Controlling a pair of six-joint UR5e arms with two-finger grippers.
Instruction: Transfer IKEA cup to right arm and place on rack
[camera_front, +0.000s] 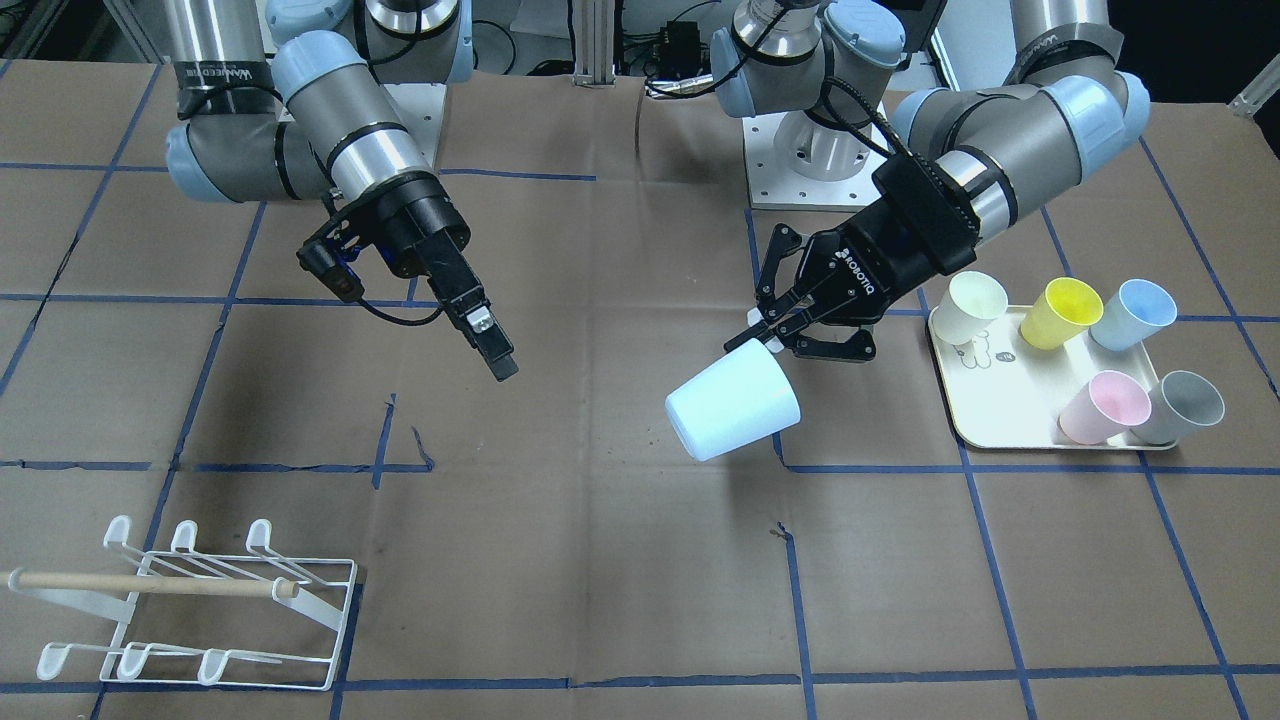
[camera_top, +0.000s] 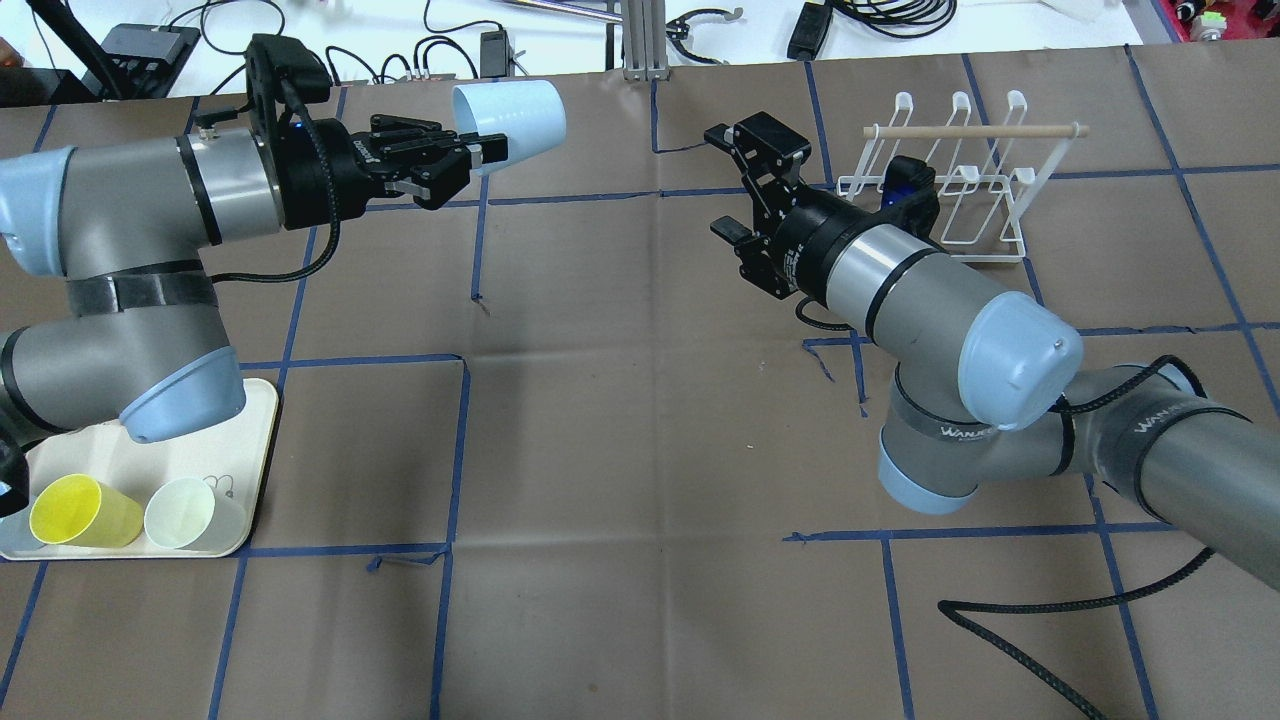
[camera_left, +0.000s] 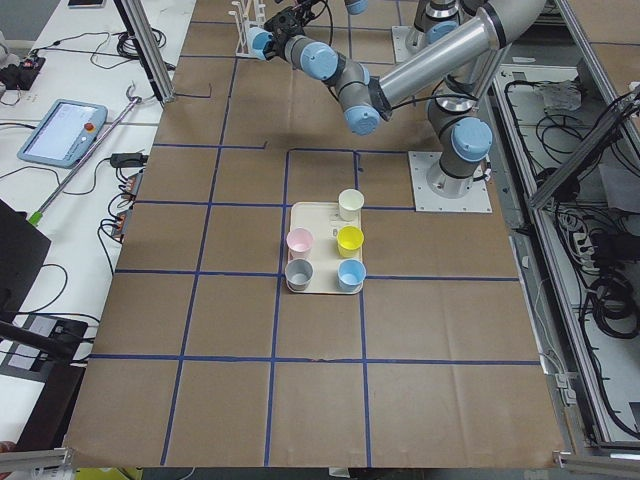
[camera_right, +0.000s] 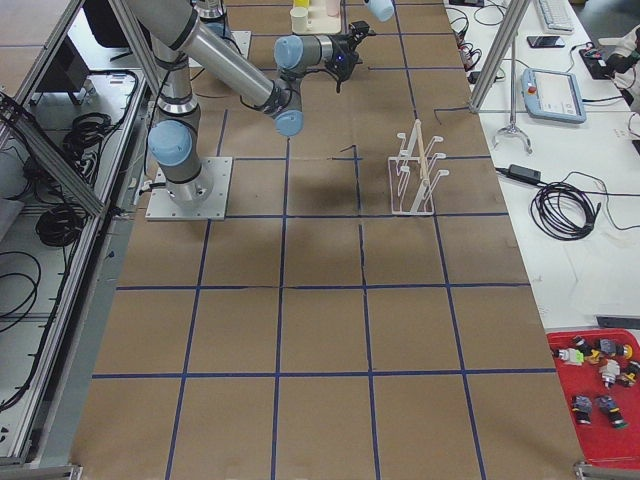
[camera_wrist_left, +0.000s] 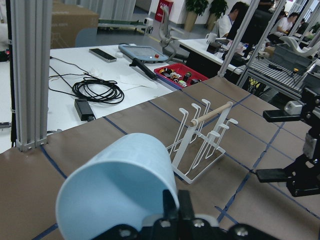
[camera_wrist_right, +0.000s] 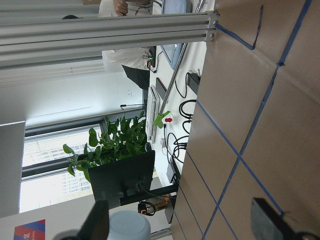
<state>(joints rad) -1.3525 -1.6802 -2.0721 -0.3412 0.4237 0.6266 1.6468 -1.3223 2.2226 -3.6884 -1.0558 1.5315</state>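
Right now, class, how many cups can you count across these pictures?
6. One pale blue cup is gripped by the left hand; five sit on the tray: cream cup, yellow cup, sky-blue cup, pink cup, grey cup. None seems hidden.

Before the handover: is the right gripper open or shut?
Open. In the overhead view and its own wrist view, the right gripper is spread wide, with nothing held in it.

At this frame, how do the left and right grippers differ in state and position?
The left gripper is shut on the rim of the pale blue cup, holding it sideways; the right gripper is open and empty. The right gripper is near the rack; the left gripper is farther off, toward the tray. Both are black, two-fingered and off the table.
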